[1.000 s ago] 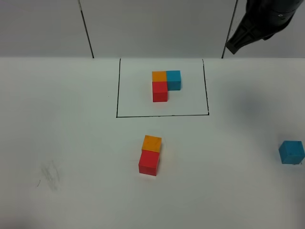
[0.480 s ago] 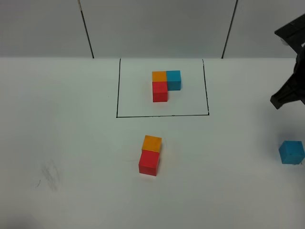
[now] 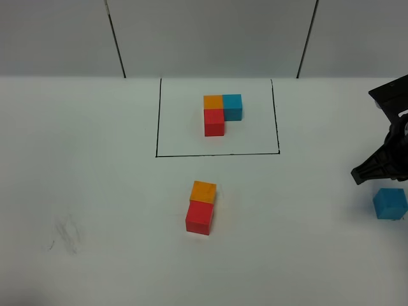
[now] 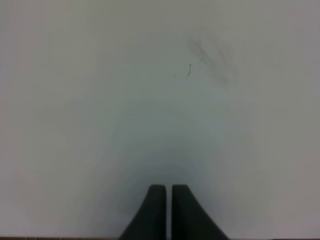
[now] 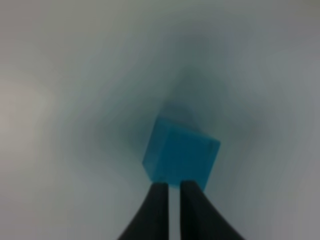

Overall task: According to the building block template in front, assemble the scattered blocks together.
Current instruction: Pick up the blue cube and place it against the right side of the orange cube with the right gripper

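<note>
Orange cube (image 3: 203, 190) and red cube (image 3: 199, 218) are seen pressed side to side near the middle of the white table (image 3: 95, 178), the orange one on the far side. The light-blue cube (image 3: 389, 203) is set well apart, at the right edge. Beyond them, the template (image 3: 222, 113) (orange, blue and red cubes joined in an L) is enclosed by a drawn black rectangle (image 3: 158, 121), touching none of its lines. The right gripper (image 5: 174, 187) is moving down well above the light-blue cube. A thin slit is shown between its fingers (image 5: 156, 210) and nothing is clamped, but whether they are fully closed cannot be told. The left gripper (image 4: 168, 190) is pressed together over bare table near a grey smudge (image 4: 210, 55).
</note>
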### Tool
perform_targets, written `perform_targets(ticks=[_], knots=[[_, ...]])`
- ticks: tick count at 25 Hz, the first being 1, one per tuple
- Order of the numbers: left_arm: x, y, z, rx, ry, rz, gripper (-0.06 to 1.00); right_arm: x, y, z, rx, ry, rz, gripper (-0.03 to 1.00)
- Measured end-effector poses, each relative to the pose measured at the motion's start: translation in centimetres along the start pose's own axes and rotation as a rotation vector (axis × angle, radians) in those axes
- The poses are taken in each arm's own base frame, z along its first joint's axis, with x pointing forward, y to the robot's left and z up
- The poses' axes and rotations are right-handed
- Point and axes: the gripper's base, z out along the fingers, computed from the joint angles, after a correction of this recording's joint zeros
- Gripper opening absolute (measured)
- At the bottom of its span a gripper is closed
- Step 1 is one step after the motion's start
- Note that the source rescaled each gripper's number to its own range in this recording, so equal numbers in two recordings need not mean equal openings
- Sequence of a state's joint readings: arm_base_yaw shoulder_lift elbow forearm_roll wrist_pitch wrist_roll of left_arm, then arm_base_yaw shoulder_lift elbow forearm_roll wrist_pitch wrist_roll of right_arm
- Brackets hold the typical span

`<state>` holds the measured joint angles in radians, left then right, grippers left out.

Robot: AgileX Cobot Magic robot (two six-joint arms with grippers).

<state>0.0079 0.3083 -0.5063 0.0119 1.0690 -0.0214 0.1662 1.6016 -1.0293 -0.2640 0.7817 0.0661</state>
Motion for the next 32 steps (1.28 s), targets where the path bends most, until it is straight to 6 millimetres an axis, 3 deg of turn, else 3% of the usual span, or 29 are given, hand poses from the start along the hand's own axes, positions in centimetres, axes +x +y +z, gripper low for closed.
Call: perform_targets(ticks=[4, 8, 12, 15, 21, 32], knots=[[0.0, 0.0, 0.0, 0.000, 0.000, 0.000, 0.00, 0.9, -0.5, 1.2, -0.003, -0.004, 0.033, 0.30], [0.0, 0.0, 0.0, 0.000, 0.000, 0.000, 0.00, 1.2, -1.1, 2.5, -0.001, 0.018, 0.072, 0.67], [0.0, 0.0, 0.0, 0.000, 0.000, 0.000, 0.00, 1.1, -1.2, 3.9, -0.004, 0.035, 0.116, 0.92], [0.0, 0.0, 0.0, 0.000, 0.000, 0.000, 0.00, 1.2, -1.1, 5.1, -0.006, 0.063, 0.145, 0.96], [0.0, 0.0, 0.0, 0.000, 0.000, 0.000, 0.00, 1.3, -0.9, 7.1, -0.015, 0.096, 0.161, 0.93], [0.0, 0.0, 0.0, 0.000, 0.000, 0.000, 0.00, 1.6, -2.2, 8.1, -0.007, 0.093, 0.212, 0.91]])
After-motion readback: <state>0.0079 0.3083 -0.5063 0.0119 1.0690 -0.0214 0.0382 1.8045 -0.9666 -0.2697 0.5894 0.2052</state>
